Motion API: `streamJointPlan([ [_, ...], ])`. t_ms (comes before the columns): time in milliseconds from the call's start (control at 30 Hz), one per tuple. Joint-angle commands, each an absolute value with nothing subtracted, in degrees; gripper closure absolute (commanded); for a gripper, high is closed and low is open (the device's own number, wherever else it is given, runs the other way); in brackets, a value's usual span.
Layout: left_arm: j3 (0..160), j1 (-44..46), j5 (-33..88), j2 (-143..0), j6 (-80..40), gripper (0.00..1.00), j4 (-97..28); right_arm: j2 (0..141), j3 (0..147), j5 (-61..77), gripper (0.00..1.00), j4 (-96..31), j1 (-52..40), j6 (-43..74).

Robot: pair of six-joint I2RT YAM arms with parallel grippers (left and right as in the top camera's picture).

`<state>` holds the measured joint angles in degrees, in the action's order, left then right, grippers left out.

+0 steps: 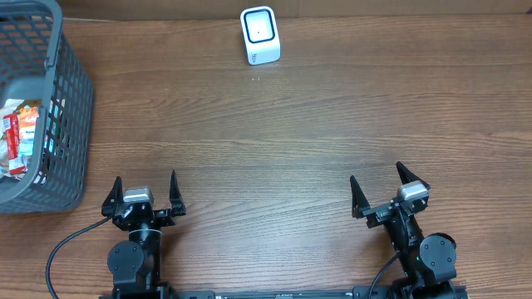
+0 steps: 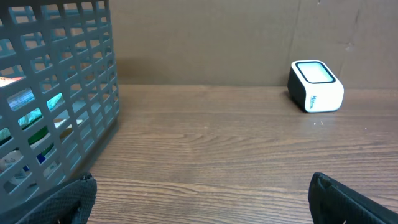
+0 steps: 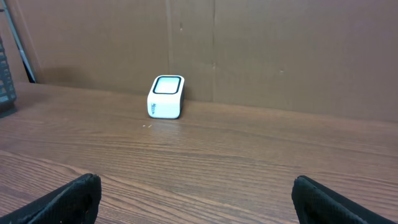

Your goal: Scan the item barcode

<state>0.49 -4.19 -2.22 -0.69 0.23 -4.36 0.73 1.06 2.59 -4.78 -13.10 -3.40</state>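
Observation:
A white barcode scanner (image 1: 259, 35) with a dark-rimmed window stands at the table's far edge; it also shows as the scanner (image 2: 316, 86) and the scanner (image 3: 166, 96) in the wrist views. Packaged items (image 1: 21, 133) in red, orange and white lie inside a grey plastic basket (image 1: 71, 100) at the far left; through the basket wall (image 2: 68, 99) colourful packets show. My left gripper (image 1: 145, 198) sits open near the front edge, nothing between its fingers (image 2: 71, 200). My right gripper (image 1: 385, 189) is open too, with only bare wood between its fingertips (image 3: 78, 198).
The wooden table (image 1: 283, 141) stretches between the grippers and the scanner. A brown cardboard wall (image 3: 261, 50) stands behind the table. A black cable (image 1: 62, 249) runs from the left gripper.

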Motion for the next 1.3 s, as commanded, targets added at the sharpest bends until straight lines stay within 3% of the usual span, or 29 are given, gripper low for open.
streamJointPlan([
  [0,0.3,-3.9,-3.0,-0.3,1.3,0.0,-4.2,0.2,0.4,2.7,0.0,-4.6,-12.8,-3.7],
  [1267,0.3,-3.9,-3.0,-0.3,-1.0,0.0,-4.1,0.2,0.4,2.7,0.0,-4.6,-12.8,-3.7],
])
